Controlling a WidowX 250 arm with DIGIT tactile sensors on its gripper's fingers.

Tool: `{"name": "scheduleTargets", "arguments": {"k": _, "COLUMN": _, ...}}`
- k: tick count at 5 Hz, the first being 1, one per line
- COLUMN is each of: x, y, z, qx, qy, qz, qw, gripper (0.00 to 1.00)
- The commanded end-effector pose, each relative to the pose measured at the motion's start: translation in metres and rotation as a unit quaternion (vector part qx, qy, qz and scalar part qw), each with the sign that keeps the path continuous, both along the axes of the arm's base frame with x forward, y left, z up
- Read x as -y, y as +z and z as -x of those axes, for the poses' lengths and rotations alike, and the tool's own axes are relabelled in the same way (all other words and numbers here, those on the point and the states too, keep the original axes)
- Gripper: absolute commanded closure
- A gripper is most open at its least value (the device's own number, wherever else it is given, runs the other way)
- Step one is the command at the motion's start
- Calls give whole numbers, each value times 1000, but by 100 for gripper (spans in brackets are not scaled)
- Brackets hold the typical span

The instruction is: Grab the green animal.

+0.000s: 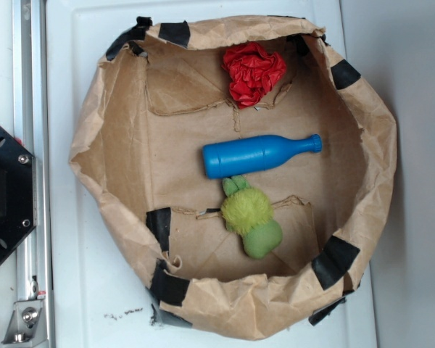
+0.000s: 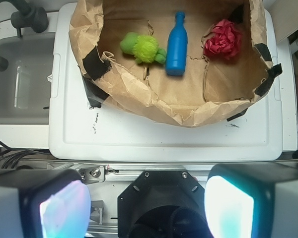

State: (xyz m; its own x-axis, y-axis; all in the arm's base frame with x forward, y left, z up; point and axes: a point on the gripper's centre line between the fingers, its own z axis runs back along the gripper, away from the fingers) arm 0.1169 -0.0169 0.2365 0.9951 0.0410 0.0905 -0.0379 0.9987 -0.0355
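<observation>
The green animal (image 1: 251, 217) is a small plush with a fuzzy yellow-green middle and a smooth green end. It lies on the floor of a rolled-down brown paper bag (image 1: 101, 167), just in front of a blue bottle (image 1: 257, 154). In the wrist view the green animal (image 2: 143, 48) lies left of the blue bottle (image 2: 176, 44). My gripper (image 2: 146, 206) is open and empty, high up and well back from the bag, over the robot base. Its two pads (image 2: 64, 208) fill the lower corners. The gripper is out of the exterior view.
A red crumpled ball (image 1: 253, 71) lies at the bag's far side, also seen in the wrist view (image 2: 222, 40). The bag stands on a white tray-like surface (image 2: 154, 141). A grey sink basin (image 2: 20, 84) lies to the left in the wrist view. The black robot base (image 1: 3, 196) sits at the left edge.
</observation>
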Motion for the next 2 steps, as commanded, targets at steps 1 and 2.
{"name": "scheduleTargets", "arguments": {"k": 1, "x": 0, "y": 0, "z": 0, "qx": 0, "qy": 0, "qz": 0, "qw": 1000, "gripper": 0}}
{"name": "scheduleTargets", "arguments": {"k": 2, "x": -28, "y": -3, "z": -50, "qx": 10, "qy": -68, "qz": -4, "qw": 998, "gripper": 0}}
